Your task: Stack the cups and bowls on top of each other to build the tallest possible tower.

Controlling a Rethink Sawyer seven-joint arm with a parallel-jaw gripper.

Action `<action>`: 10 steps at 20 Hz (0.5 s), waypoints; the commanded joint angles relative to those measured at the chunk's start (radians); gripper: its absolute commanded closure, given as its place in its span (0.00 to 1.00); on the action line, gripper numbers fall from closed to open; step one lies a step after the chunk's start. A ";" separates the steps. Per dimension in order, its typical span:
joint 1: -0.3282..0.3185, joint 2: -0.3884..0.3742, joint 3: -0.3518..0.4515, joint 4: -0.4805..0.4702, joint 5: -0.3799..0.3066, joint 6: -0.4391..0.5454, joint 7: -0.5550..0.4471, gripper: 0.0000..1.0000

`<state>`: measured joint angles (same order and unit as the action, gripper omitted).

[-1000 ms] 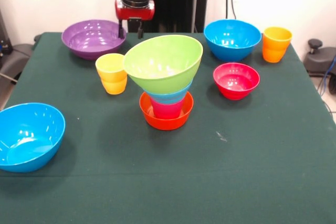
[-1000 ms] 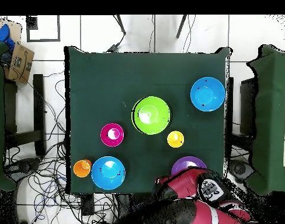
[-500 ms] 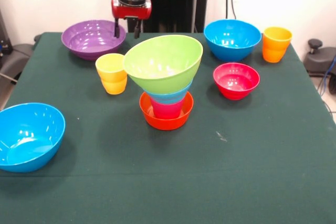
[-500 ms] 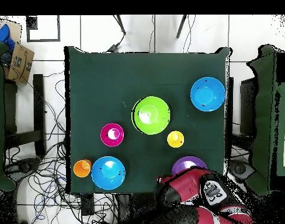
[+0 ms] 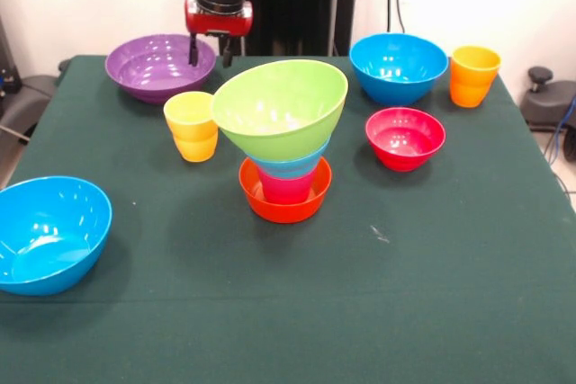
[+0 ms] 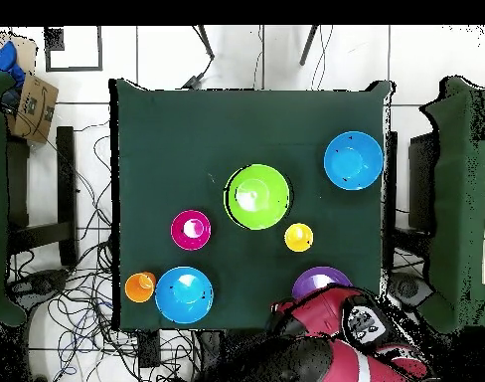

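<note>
On the green tabletop [image 5: 432, 294], nearest the camera, 1 blue bowl [image 5: 49, 233] sits at 8 o'clock by the left edge, open side up and tipped a little.

At the middle stands the tower [image 5: 283, 146]: an orange bowl [image 5: 284, 205] as base, a red-pink cup [image 5: 286, 188] standing in it, a light blue bowl [image 5: 288, 166] on that, and a lime bowl [image 5: 279, 107] on top, tilted toward the camera. From overhead only the lime bowl [image 6: 257, 196] shows of the stack.

Just beside the tower at 10 o'clock stands the yellow cup [image 5: 192, 126], upright and apart from the lime rim. At 3 o'clock of the tower, well apart, sits the small red bowl [image 5: 405, 137].

Farther back, at 1 o'clock, a 2nd blue bowl [image 5: 398, 66] sits with the orange cup [image 5: 473, 75] just beside it on the right. At 11 o'clock sits the purple bowl [image 5: 160, 65].

The claw [image 5: 208, 49] hangs above the purple bowl's right rim, its 2 dark fingers [image 5: 193, 49] spread apart with nothing between them. In the overhead view the red arm [image 6: 336, 328] covers part of the purple bowl.
</note>
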<state>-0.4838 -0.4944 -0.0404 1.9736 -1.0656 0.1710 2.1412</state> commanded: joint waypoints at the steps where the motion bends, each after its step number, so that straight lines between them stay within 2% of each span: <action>1: 0.038 0.080 0.024 -0.138 -0.051 -0.107 0.055 0.00; 4: 0.097 0.141 -0.053 -0.182 -0.064 -0.171 0.092 0.00; 10: 0.074 0.176 -0.054 -0.193 -0.033 -0.198 0.055 0.00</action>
<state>-0.4229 -0.3814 -0.1351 1.9094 -1.0672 0.0437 2.1412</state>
